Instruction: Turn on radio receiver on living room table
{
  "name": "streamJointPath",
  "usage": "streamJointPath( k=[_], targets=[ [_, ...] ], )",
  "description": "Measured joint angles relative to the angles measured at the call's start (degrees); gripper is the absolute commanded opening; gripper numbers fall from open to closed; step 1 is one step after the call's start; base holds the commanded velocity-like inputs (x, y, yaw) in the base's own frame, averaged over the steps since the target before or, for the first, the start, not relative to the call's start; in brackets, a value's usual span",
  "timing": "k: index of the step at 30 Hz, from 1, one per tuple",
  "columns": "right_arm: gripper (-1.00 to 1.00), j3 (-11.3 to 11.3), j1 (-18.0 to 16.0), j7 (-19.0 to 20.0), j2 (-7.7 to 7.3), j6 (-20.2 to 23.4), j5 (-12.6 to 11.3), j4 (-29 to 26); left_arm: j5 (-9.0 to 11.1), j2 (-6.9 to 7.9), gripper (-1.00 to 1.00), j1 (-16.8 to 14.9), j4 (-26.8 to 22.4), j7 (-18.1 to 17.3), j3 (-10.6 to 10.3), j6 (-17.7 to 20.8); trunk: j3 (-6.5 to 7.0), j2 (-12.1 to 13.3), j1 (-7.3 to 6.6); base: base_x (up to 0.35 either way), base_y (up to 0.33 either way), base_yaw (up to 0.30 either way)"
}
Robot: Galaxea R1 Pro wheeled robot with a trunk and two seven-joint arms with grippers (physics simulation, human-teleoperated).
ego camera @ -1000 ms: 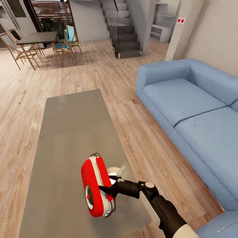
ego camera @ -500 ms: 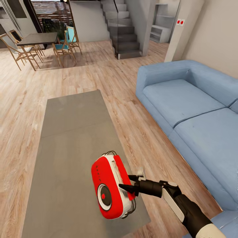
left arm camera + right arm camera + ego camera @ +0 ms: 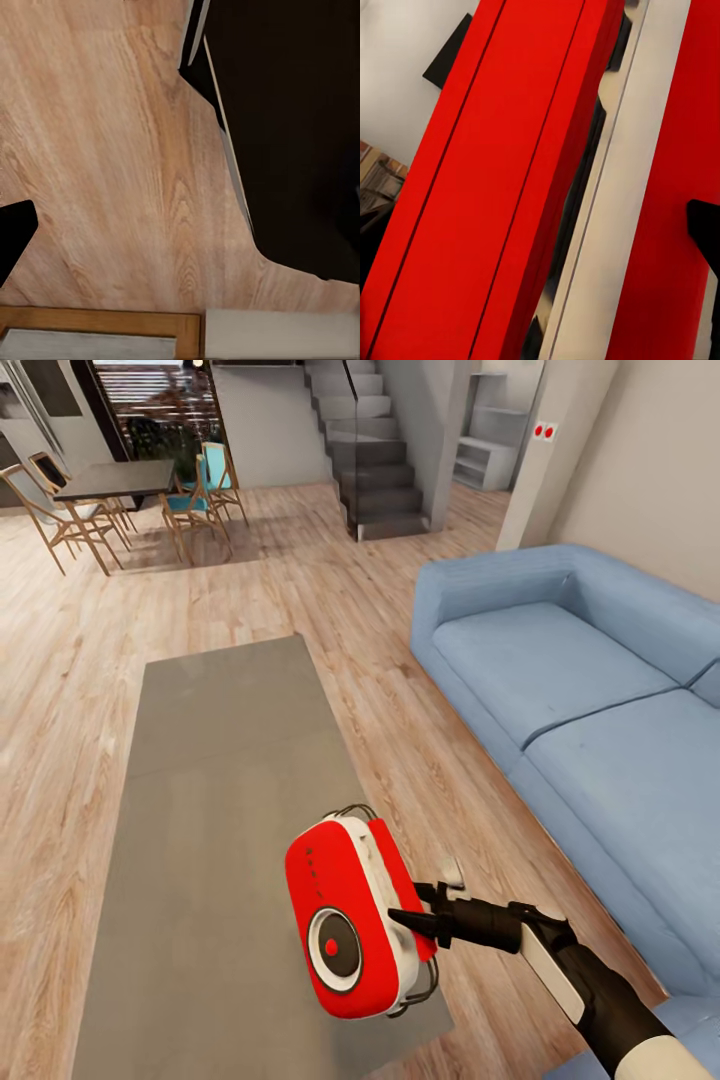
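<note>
No text, label, brand or number can be read anywhere. The radio (image 3: pixel 352 918) carries a short row of small dark marks on its red face above the dial (image 3: pixel 333 949), too small to make out as letters or figures. The dial itself bears only a plain red dot. On the pillar (image 3: pixel 548 455) beyond the sofa sits a white plate (image 3: pixel 546 429) with two red round spots, without legible writing. The close right wrist view of the radio's red and white edge bears no lettering.
</note>
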Motion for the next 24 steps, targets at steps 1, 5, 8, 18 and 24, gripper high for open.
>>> streamJointPath(
  k=[1,5,8,18,24],
  targets=[
    [-1.00,0.02,0.00,0.08,-0.03,0.00,0.01,0.00,0.01,0.05,1.00,0.00,-0.04,0.00,-0.70,0.00,0.18,0.40,-0.22,0.000,0.000,0.000],
    [-1.00,0.19,0.01,0.17,0.00,-0.05,0.23,0.18,0.09,0.25,1.00,0.01,-0.22,-0.04,-2.13,0.01,0.90,2.01,-1.10,0.000,0.000,0.000],
    [-1.00,0.32,0.00,0.13,0.14,-0.13,0.36,0.41,0.11,0.31,1.00,0.00,-0.31,-0.10,-2.47,-0.01,1.44,3.21,-1.76,0.000,0.000,0.000],
    [-1.00,0.42,0.00,0.04,0.36,-0.35,0.55,1.46,0.27,0.28,1.00,-0.67,-6.22,-1.23,-2.67,0.30,3.23,7.22,-3.95,0.000,0.000,0.000],
    [-1.00,0.56,0.01,-0.08,0.41,-0.35,0.93,1.57,0.30,0.35,1.00,-0.54,-15.58,-1.32,-2.66,2.91,4.31,9.63,-5.27,0.000,0.000,0.000]
  ],
)
